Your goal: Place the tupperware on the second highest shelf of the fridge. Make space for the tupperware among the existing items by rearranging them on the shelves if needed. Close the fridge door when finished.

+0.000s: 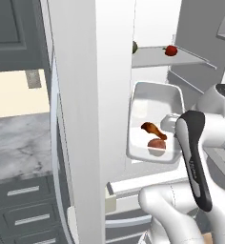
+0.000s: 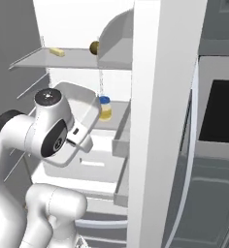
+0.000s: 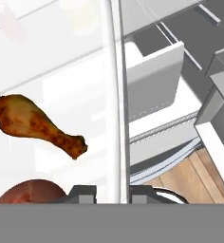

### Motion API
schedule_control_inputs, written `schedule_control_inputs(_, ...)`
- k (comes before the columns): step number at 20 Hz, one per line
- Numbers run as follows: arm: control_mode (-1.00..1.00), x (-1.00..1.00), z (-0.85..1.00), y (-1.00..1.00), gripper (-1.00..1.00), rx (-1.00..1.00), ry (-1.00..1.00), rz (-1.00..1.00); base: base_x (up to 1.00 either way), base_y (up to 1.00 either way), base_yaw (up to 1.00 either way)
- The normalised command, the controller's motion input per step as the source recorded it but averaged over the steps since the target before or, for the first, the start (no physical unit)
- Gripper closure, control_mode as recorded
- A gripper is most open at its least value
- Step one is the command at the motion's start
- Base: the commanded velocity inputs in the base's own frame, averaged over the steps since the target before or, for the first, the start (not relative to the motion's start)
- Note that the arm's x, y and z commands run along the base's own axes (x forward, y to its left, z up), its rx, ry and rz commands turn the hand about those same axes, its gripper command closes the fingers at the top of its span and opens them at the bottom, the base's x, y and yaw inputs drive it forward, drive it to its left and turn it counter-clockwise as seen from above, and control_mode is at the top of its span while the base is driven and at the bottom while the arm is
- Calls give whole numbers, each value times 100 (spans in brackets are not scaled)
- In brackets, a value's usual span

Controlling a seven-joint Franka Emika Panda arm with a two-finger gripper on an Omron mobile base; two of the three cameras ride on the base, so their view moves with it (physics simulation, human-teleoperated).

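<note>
The tupperware (image 1: 155,102) is a white tub held roughly upright in front of the open fridge (image 1: 81,95), its inside facing up. A brown drumstick (image 1: 154,129) and a red round food (image 1: 156,143) lie in it. My gripper (image 3: 112,193) is shut on the tub's rim (image 3: 116,95), with one fingertip (image 3: 83,192) on each side. A red apple-like fruit (image 1: 170,50) sits on a pale shelf (image 1: 157,59) above the tub. A brown round fruit (image 2: 94,47) is on that upper shelf (image 2: 63,55). A yellow blue-lidded jar (image 2: 105,107) stands one shelf lower. I cannot tell which slab is the second highest.
Both fridge doors stand open, one edge-on at my left (image 1: 81,143) and one at my right (image 2: 157,121). A small yellow block (image 2: 57,52) lies on the upper shelf. A white drawer (image 2: 87,164) sits low in the fridge. A marble counter (image 1: 19,143) is to the left.
</note>
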Motion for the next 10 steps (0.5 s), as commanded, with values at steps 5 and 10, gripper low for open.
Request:
schedule_control_inputs(5,-100,12,0,3,100,0,0,-3,16,19,-18)
schedule_control_inputs(10,-100,3,-19,-6,100,0,2,-3,0,0,0)
